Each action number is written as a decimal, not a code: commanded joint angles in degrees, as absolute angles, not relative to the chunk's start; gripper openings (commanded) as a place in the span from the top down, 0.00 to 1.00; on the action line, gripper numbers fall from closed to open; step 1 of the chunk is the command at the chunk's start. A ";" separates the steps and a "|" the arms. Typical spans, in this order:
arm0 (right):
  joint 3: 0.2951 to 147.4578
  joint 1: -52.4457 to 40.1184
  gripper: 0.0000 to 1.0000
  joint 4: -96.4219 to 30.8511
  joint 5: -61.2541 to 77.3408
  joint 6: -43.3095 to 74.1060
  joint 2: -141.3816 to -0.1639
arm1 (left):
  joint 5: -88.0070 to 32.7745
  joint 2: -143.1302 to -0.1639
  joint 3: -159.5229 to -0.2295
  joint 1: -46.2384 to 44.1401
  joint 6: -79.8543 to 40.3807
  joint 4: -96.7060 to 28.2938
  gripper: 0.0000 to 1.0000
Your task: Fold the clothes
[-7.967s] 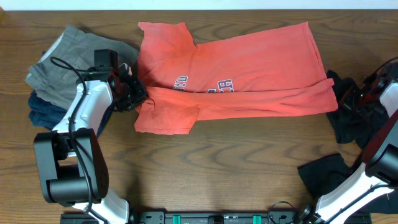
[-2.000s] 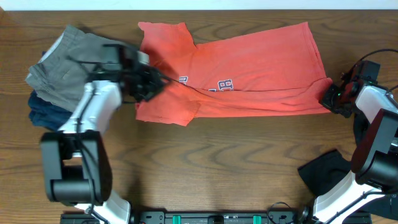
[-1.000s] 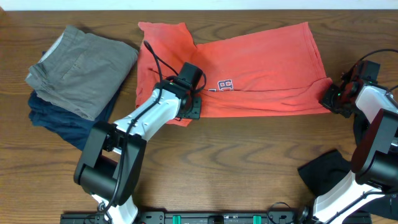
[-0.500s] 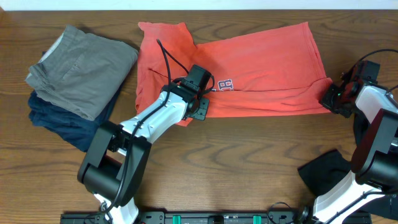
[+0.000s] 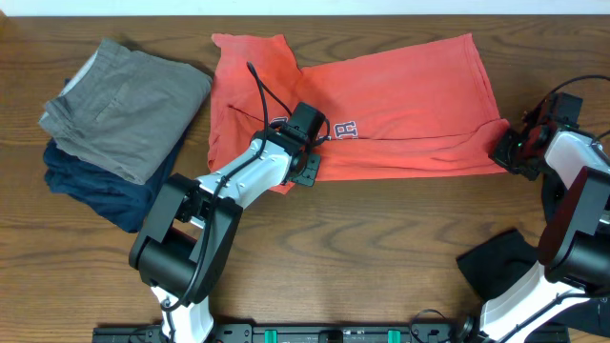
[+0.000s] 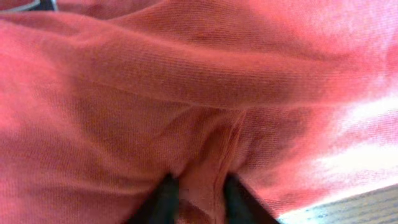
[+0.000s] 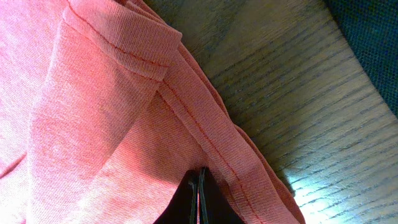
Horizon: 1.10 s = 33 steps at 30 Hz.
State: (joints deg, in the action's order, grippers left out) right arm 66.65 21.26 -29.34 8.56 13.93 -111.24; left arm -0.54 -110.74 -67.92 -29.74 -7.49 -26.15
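Observation:
The coral-red T-shirt [image 5: 381, 105] lies spread at the back middle of the table, its lower part folded up so only part of the navy-and-white lettering [image 5: 341, 131] shows. My left gripper [image 5: 307, 170] is at the shirt's lower edge, below the lettering. In the left wrist view its gripper [image 6: 200, 196] has a ridge of red fabric [image 6: 205, 124] between its dark, still closing fingertips [image 6: 165, 199]. My right gripper [image 5: 505, 152] is at the shirt's lower right corner. In the right wrist view its gripper [image 7: 199, 183] is shut on the cloth beside the stitched hem [image 7: 205, 130].
A folded grey garment [image 5: 124, 100] lies on a navy one [image 5: 91, 181] at the back left. Black garments lie at the right edge [image 5: 534, 195] and front right [image 5: 496, 272]. Dark blue-green fabric [image 7: 373, 25] shows beyond the hem in the right wrist view.
My left gripper has moved rightward from the shirt's left edge to below the lettering, and has barely moved in the last half second. The right gripper has moved a little leftward, then held still.

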 commanded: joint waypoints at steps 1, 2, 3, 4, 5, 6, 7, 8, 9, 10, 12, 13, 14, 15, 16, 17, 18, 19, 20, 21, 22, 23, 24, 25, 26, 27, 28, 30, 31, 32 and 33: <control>63.99 20.60 0.97 -30.44 6.42 13.21 -114.02 | 3.01 -111.39 -69.38 -29.61 -6.87 -26.50 0.85; 63.99 20.60 0.97 -30.44 6.44 13.19 -114.02 | 3.31 -111.13 -69.58 -29.54 -6.90 -26.55 0.89; 63.99 20.60 0.97 -30.44 6.44 13.21 -114.02 | 3.73 -110.80 -69.73 -29.47 -6.87 -26.52 0.91; 63.99 20.60 0.97 -30.41 6.44 13.21 -114.02 | 4.51 -110.21 -69.91 -29.30 -6.87 -26.50 0.94; 63.99 20.60 0.97 -30.41 6.44 13.21 -114.04 | 5.13 -109.80 -70.02 -29.26 -6.90 -26.50 0.94; 63.99 20.60 0.96 -30.41 6.42 13.21 -114.04 | 5.82 -109.36 -70.13 -29.17 -6.87 -26.48 0.94; 63.99 20.60 0.96 -30.39 6.42 13.21 -114.04 | 6.76 -108.75 -70.35 -29.04 -6.90 -26.44 0.94; 63.99 20.60 0.97 -30.39 6.42 13.21 -114.02 | 7.38 -108.27 -70.63 -28.91 -6.87 -26.35 0.94; 63.99 20.60 0.96 -30.41 6.42 13.21 -114.02 | 8.03 -107.72 -70.96 -28.71 -6.87 -26.20 0.94; 63.99 20.60 0.96 -30.44 6.42 13.21 -114.02 | 8.64 -107.18 -71.40 -28.40 -6.87 -25.82 0.94; 63.99 20.60 0.96 -30.44 6.42 13.21 -114.02 | 8.71 -106.15 -72.01 -27.42 -6.90 -24.01 0.94; 63.99 20.60 0.97 -30.44 6.42 13.21 -114.04 | 8.67 -105.78 -72.14 -26.81 -6.90 -22.74 0.94; 63.99 20.60 0.96 -30.44 6.42 13.21 -114.04 | 8.67 -105.34 -72.16 -26.02 -7.25 -20.99 0.94; 63.99 20.60 0.96 -30.44 6.42 13.21 -114.02 | 8.62 -105.12 -72.16 -25.30 -8.10 -19.46 0.94; 63.99 20.60 0.97 -30.44 6.42 13.21 -114.04 | 8.60 -105.08 -72.16 -24.51 -9.43 -17.65 0.94; 63.99 20.60 0.97 -30.44 6.42 13.21 -114.02 | 8.58 -105.08 -72.16 -23.92 -10.90 -16.29 0.94; 63.99 20.60 0.96 -30.44 6.42 13.21 -114.02 | 8.34 -105.12 -72.14 -23.27 -12.34 -15.00 0.94; 63.99 20.60 0.96 -30.44 6.42 13.21 -114.02 | 7.97 -105.27 -72.14 -22.83 -13.26 -14.11 0.94; 63.99 20.60 0.96 -30.46 6.42 13.21 -114.02 | 7.94 -105.47 -72.14 -22.57 -14.39 -13.50 0.93; 63.99 20.60 0.97 -30.46 6.44 13.21 -114.02 | 7.90 -105.58 -72.14 -22.50 -15.22 -13.34 0.83; 63.99 20.60 0.96 -30.46 6.42 13.21 -114.04 | 7.40 -105.71 -72.14 -22.52 -15.40 -13.39 0.71; 63.99 20.60 0.97 -30.44 6.42 13.21 -114.02 | 6.33 -105.80 -72.14 -22.57 -15.33 -13.63 0.60; 63.99 20.60 0.96 -30.39 6.42 13.21 -114.04 | 5.17 -105.95 -72.14 -22.68 -15.31 -14.04 0.54; 63.99 20.60 0.96 -30.41 6.42 13.21 -114.04 | 4.14 -106.00 -72.14 -22.74 -15.33 -14.74 0.48; 63.99 20.60 0.96 -30.39 6.42 13.21 -114.04 | 3.42 -106.00 -72.14 -22.74 -15.33 -15.73 0.45; 63.99 20.60 0.96 -30.39 6.39 13.21 -114.02 | 3.38 -106.00 -72.14 -22.74 -15.33 -16.67 0.43; 63.99 20.60 0.96 -30.41 6.42 13.21 -114.02 | 3.44 -106.00 -72.14 -22.74 -15.31 -17.65 0.43; 63.99 20.60 0.96 -30.41 6.42 13.21 -114.04 | 3.46 -106.00 -72.14 -22.59 -15.05 -19.79 0.41; 63.99 20.60 0.96 -30.44 6.42 13.19 -114.02 | 3.53 -105.97 -72.14 -22.39 -15.05 -20.82 0.41; 63.99 20.60 0.96 -30.44 6.42 13.19 -114.04 | 3.66 -105.97 -72.14 -22.13 -15.05 -22.06 0.41; 63.99 20.60 0.96 -30.44 6.42 13.21 -114.02 | 3.66 -105.89 -72.14 -21.82 -15.05 -23.09 0.41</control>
State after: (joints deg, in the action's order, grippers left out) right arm 66.65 21.26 -29.34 8.60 13.93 -111.24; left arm 4.05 -106.02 -71.50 -22.63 -14.83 -21.26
